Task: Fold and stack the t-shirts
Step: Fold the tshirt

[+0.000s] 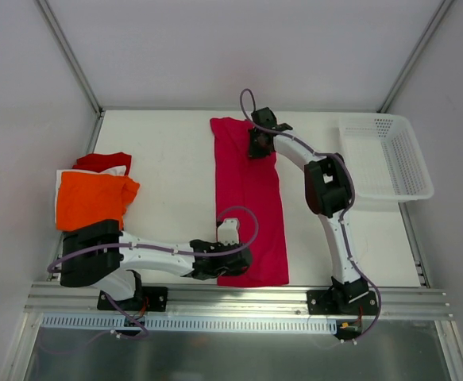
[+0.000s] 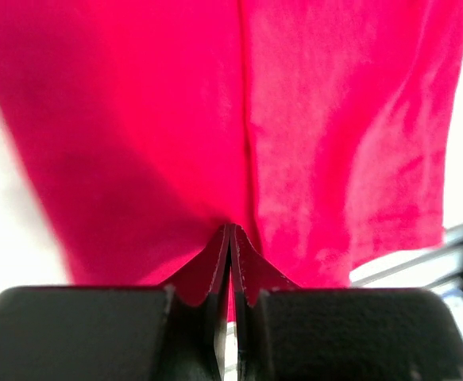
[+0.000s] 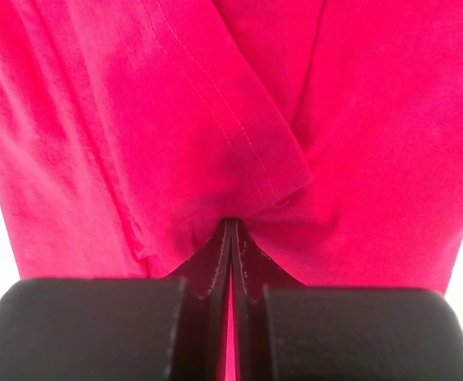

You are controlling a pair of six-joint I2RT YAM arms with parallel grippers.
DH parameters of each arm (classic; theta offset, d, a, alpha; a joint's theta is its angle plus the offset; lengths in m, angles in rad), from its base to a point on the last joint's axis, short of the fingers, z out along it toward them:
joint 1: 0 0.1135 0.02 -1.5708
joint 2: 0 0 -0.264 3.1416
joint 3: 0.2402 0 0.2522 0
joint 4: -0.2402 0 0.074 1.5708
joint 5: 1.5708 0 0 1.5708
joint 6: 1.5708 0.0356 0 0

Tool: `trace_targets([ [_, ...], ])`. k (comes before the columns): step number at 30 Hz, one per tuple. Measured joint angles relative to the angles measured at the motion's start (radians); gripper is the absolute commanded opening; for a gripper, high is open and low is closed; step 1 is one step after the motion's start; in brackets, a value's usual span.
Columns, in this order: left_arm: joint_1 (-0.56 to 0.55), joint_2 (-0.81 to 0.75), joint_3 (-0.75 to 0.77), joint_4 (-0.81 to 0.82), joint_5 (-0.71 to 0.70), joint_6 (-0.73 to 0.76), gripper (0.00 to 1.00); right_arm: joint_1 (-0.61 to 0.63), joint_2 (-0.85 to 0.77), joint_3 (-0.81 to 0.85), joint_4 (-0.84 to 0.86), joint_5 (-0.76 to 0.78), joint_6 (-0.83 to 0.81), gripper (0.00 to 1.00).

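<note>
A magenta-pink t-shirt (image 1: 251, 198) lies in the middle of the table, folded lengthwise into a long strip. At its near end my left gripper (image 1: 243, 260) is shut, and the left wrist view shows its tips (image 2: 229, 228) pinching the cloth (image 2: 334, 119) where a crease runs into them. My right gripper (image 1: 256, 149) is shut at the far end. In the right wrist view puckers in the cloth (image 3: 374, 119) meet at its tips (image 3: 231, 222), just under a folded-in sleeve (image 3: 239, 119). At the left edge an orange t-shirt (image 1: 92, 198) tops a pile with red (image 1: 104, 161) and white (image 1: 60, 178) cloth beneath.
A white perforated basket (image 1: 386, 155) stands at the back right, partly over the table's right edge. The metal rail (image 1: 239, 298) carrying both arm bases runs along the near edge. White walls enclose the table on three sides.
</note>
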Motion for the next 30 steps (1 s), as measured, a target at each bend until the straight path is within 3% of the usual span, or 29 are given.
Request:
trace_targets([
  [3, 0.0, -0.017, 0.04, -0.093, -0.1, 0.044, 0.02, 0.0, -0.089, -0.146, 0.085, 0.028, -0.027, 0.01],
  [6, -0.005, -0.082, 0.099, -0.205, -0.245, 0.103, 0.19, 0.0, -0.249, -0.305, 0.093, 0.065, -0.066, 0.01],
  [7, -0.005, -0.116, 0.126, -0.241, -0.296, 0.131, 0.27, 0.0, -0.313, -0.343, 0.087, 0.074, -0.08, 0.02],
  [8, -0.005, -0.163, 0.154, -0.269, -0.355, 0.166, 0.54, 0.0, -0.395, -0.375, 0.077, 0.084, -0.089, 0.05],
  [9, -0.005, -0.211, 0.179, -0.287, -0.4, 0.2, 0.68, 0.0, -0.487, -0.402, 0.07, 0.093, -0.096, 0.17],
  [12, -0.004, -0.364, 0.217, -0.3, -0.492, 0.262, 0.95, 0.001, -0.804, -0.457, 0.035, 0.098, -0.099, 0.41],
  [16, -0.004, -0.54, 0.183, -0.311, -0.511, 0.29, 0.99, 0.021, -1.279, -0.587, 0.014, 0.101, -0.079, 0.57],
  [20, -0.004, -0.55, 0.056, -0.328, -0.45, 0.253, 0.97, 0.064, -1.663, -0.842, -0.031, 0.093, -0.006, 0.62],
  [25, -0.034, -0.521, -0.132, -0.344, -0.34, 0.173, 0.95, 0.085, -1.804, -1.278, -0.141, 0.045, 0.127, 0.75],
  [27, -0.071, -0.587, -0.212, -0.313, -0.307, 0.153, 0.95, 0.099, -1.867, -1.418, -0.203, 0.014, 0.172, 0.77],
  [30, -0.1, -0.762, -0.334, -0.262, -0.261, 0.12, 0.94, 0.109, -2.007, -1.5, -0.286, -0.008, 0.235, 0.78],
])
